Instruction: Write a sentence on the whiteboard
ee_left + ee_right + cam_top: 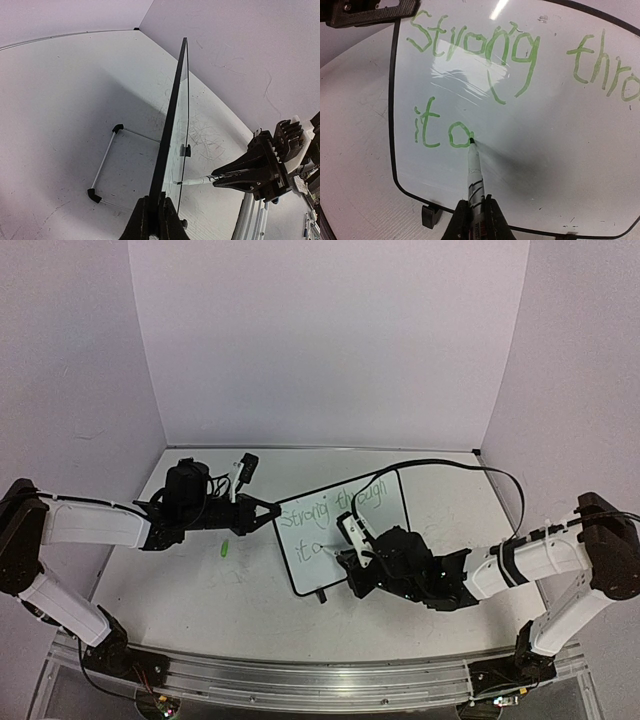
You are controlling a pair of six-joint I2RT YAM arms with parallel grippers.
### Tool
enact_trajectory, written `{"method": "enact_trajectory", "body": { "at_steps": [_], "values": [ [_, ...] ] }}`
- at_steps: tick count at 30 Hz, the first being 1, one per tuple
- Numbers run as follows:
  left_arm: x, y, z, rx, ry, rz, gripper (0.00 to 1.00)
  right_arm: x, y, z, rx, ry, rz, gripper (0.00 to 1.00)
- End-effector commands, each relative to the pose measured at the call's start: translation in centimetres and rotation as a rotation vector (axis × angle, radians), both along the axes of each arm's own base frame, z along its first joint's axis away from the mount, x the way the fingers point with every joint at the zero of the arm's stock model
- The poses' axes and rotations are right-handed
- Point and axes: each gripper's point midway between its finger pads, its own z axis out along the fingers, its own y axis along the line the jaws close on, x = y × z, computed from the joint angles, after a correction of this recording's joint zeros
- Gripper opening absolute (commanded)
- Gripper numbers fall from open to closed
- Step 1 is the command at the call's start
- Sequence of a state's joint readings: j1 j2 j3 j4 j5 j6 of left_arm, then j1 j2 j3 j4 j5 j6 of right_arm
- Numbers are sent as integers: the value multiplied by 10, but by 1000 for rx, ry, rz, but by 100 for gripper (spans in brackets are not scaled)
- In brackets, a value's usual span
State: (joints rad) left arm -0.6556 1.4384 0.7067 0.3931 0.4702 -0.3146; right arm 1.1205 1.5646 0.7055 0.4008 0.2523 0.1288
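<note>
A robotics lab test cell; plain pale panels point(330, 340) box in the upper frame; a scuffed white table point(190, 590) fills the middle; an aluminium rail point(320, 687) along the bottom edge carries bolted arm bases point(105, 645).

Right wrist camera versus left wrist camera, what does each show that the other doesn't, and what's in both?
Only right wrist: the green sentence so far, "Strong thro" and "it a". Only left wrist: the wire stand behind the whiteboard, seen edge-on. Both: the whiteboard, the left gripper holding its edge, and the right gripper pressing the marker tip on it.
</note>
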Motion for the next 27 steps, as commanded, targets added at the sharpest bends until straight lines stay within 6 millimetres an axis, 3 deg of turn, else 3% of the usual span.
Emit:
{"method": "enact_trajectory", "body": {
  "at_steps": [1,10,14,16,21,27],
  "values": [
    [10,17,-34,128,28,76,0,3,-17,-15,-52,25,-40,0],
    [9,17,-36,131,34,76,0,2,-23,-5,-32,4,-50,0],
    [9,18,-37,133,34,78,0,-4,-33,47,116,-95,-33,0],
    [9,18,-36,132,34,79,0,-4,-35,60,149,-125,-23,0],
    [9,16,-36,129,40,74,0,7,-9,49,96,-99,-2,0],
    [10,16,-35,127,37,74,0,12,-2,48,70,-98,-6,0]
  ]
}}
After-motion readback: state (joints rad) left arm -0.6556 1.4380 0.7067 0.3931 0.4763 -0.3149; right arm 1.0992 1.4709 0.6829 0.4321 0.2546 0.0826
